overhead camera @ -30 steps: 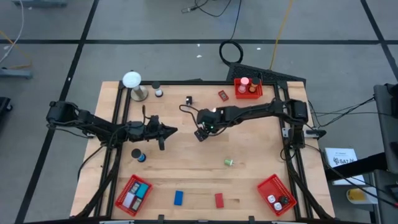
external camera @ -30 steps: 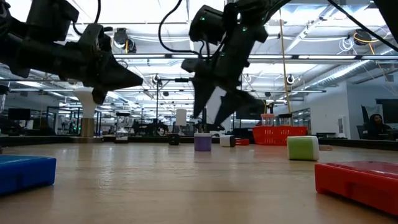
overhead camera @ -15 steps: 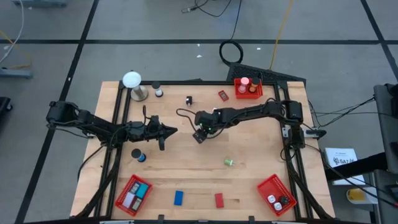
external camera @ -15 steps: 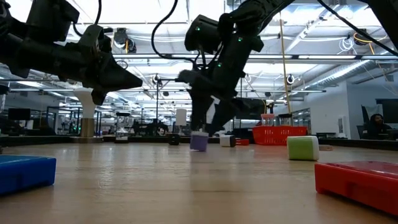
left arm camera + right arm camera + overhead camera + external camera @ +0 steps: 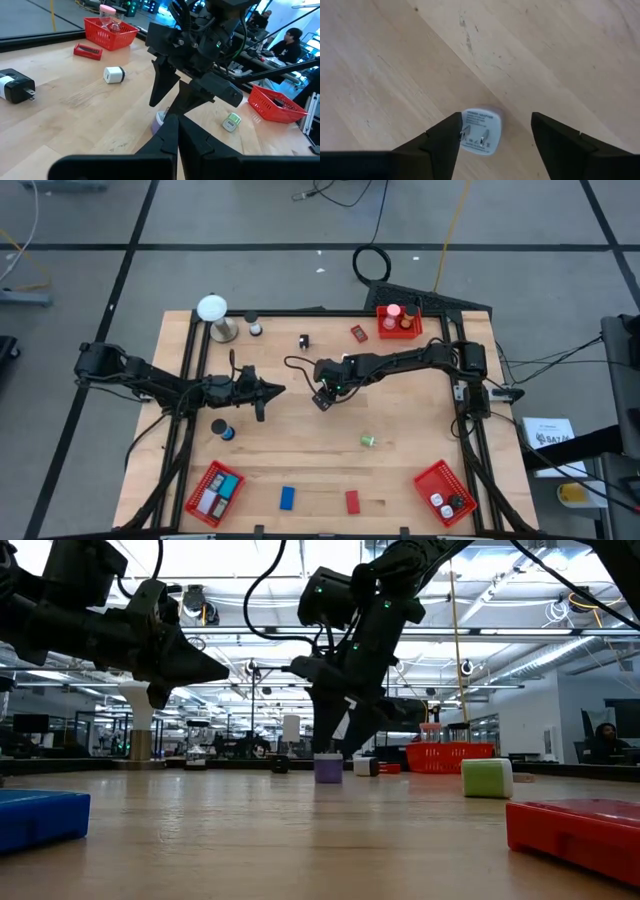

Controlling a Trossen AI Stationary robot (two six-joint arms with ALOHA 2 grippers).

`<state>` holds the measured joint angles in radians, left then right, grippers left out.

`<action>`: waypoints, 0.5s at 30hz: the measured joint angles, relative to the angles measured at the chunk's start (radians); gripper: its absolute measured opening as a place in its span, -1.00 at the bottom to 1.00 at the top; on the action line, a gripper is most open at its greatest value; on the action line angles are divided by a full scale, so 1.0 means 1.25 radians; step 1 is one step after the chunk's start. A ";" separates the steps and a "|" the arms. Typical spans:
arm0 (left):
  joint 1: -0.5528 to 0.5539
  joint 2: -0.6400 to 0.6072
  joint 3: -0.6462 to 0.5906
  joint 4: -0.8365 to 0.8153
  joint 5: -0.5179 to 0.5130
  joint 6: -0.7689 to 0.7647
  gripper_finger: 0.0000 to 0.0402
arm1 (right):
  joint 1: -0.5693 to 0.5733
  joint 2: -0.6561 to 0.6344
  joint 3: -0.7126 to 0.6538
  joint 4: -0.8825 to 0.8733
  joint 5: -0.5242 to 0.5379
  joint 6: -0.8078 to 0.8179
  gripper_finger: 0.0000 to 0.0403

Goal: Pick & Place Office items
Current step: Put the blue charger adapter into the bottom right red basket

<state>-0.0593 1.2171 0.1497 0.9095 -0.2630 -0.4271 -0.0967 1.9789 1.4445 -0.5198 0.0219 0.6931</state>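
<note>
A small lavender plug adapter [image 5: 479, 137] stands on the wood near the table's middle with its two metal prongs pointing up; it also shows in the low view [image 5: 328, 768]. My right gripper [image 5: 495, 122] is open and points down, low over the adapter with a finger on either side of it [image 5: 322, 398]. My left gripper [image 5: 176, 120] is shut, empty and level above the table, left of the adapter [image 5: 278, 389]. Other office items lie apart: a green-and-white plug adapter, a blue block [image 5: 287, 498], a red block [image 5: 352, 501] and a blue bottle with a black lid. My right gripper straddles the adapter from above. One finger [image 5: 445, 137] stands right at the adapter's edge [image 5: 466, 132], and I cannot tell whether it touches. The other finger [image 5: 555, 140] is clear of it. The adapter rests flat on the table.
Red mesh baskets stand at the near left [image 5: 213, 492], near right [image 5: 445, 493] and far right [image 5: 398, 321]. A white ball on a metal stand [image 5: 213, 310], small cylinders [image 5: 255, 328], a black plug adapter and a red piece [image 5: 359, 333] sit along the far side.
My right gripper has come down, so its open fingers now stand around the adapter instead of above it. The adapter shifted a little halfway through and stands upright again. My left arm has kept still.
</note>
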 joint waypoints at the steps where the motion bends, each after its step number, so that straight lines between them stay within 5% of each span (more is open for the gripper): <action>1: 0.000 0.000 0.000 0.000 0.000 0.000 -0.99 | 0.000 0.000 0.000 0.000 0.000 0.000 0.18; 15: 0.000 0.000 0.000 0.000 0.000 0.003 -0.96 | 0.003 -0.005 -0.002 0.018 0.000 -0.008 0.40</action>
<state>-0.0593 1.2171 0.1497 0.9091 -0.2634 -0.4239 -0.0923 1.9724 1.4425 -0.4969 0.0216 0.6829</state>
